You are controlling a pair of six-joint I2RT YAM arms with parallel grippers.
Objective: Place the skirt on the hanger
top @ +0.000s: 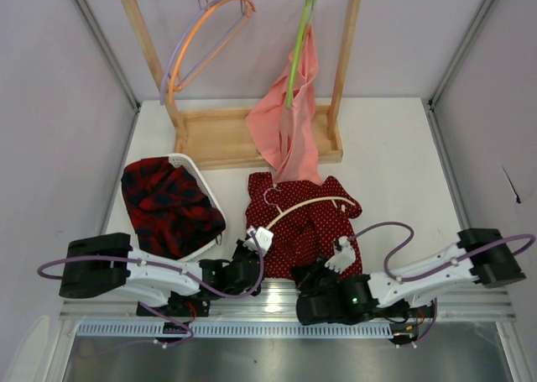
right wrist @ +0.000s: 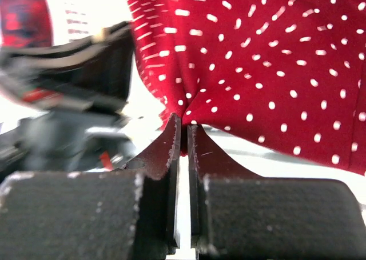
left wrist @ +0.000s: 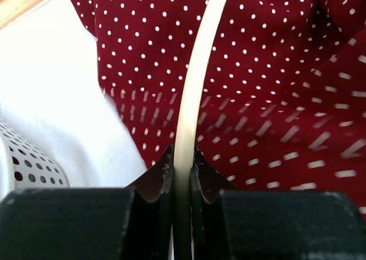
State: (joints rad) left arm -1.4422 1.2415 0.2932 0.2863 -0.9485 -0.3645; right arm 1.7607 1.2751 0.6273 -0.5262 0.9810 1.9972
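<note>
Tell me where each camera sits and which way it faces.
Top external: above and behind the arm bases, looking down at the dark-red polka-dot skirt and cream curved hanger on the white table; the left arm and right arm show.
Left wrist: on the left arm, looking along the left gripper, shut on the hanger over the skirt.
Right wrist: on the right arm, looking along the right gripper, pinching the skirt's edge.
Shared: all see the skirt; top and left wrist share the hanger.

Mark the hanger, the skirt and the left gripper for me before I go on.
the hanger (left wrist: 191,83): left wrist view, on the cream bar, mid-length.
the skirt (top: 309,232): top external view, on the dotted red cloth below the hanger's arc.
the left gripper (left wrist: 183,155): left wrist view, midway between its two tips.
</note>
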